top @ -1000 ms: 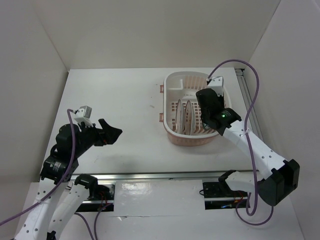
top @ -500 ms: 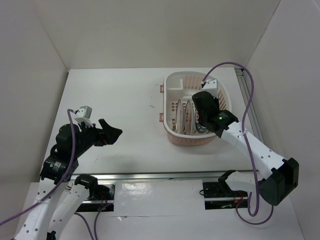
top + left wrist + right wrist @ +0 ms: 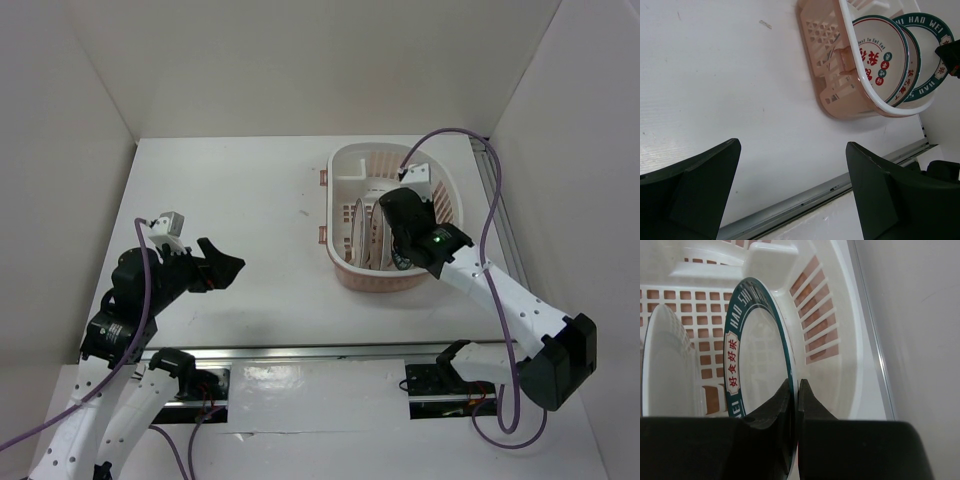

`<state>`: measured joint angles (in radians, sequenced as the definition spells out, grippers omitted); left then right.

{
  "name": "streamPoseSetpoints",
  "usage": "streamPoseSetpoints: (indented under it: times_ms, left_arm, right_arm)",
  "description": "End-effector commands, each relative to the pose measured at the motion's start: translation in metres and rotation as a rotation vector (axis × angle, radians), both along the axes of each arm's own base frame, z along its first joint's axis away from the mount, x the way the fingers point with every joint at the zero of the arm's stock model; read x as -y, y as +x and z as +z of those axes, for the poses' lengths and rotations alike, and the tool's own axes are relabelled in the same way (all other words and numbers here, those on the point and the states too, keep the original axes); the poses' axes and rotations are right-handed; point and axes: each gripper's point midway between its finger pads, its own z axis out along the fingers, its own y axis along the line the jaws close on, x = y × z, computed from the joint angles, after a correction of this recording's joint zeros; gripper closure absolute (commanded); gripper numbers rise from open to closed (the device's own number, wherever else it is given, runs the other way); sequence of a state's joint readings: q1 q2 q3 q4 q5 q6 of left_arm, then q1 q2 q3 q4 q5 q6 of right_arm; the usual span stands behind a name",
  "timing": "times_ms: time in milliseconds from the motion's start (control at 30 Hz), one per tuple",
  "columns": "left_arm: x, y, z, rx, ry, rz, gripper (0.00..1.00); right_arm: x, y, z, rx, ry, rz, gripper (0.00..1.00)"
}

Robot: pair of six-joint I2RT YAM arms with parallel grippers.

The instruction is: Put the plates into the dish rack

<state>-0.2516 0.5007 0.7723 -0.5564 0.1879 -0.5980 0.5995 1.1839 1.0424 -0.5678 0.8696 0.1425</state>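
White table (image 3: 250,200) boxed in by pale walls. At its far right, pink dish rack (image 3: 345,160), with plates on edge inside. Right gripper (image 3: 796,387) clamped narrow on the rim of the teal-ringed plate (image 3: 735,370), upright near the rack's right wall; just beside it, on the left, two plates with red marks (image 3: 877,55). Left gripper (image 3: 790,190) spread wide, holding nothing. Hangs over bare table, well apart from the rack.

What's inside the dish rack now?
Three plates stand on edge: two red-marked plates and the teal-ringed plate, pinched at its rim by the right gripper. The arm covers part of the dish rack.
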Motion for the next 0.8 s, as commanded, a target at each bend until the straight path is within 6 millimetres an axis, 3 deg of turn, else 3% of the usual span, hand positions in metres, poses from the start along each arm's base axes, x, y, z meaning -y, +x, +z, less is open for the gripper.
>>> streamPoseSetpoints:
  times_ms: [0,267,433,567,767]
  left_arm:
    - [0.002,0.002,0.007,0.046,0.009,-0.024,0.00]
    - [0.002,0.002,0.007,0.046,0.009,-0.024,0.00]
    - [0.002,0.002,0.007,0.046,0.009,-0.024,0.00]
    - [0.002,0.002,0.007,0.046,0.009,-0.024,0.00]
    - [0.002,0.002,0.007,0.046,0.009,-0.024,0.00]
  right_arm:
    - [-0.001,-0.002,0.012,0.065,0.019,-0.023,1.00]
    - [-0.002,-0.003,0.008,0.052,0.013,-0.029,1.00]
    - [-0.003,-0.005,0.008,0.052,0.010,-0.031,0.92]
    - [-0.008,-0.005,0.007,0.052,0.023,-0.019,0.78]
    - [-0.013,-0.005,0.003,0.053,0.016,-0.008,0.69]
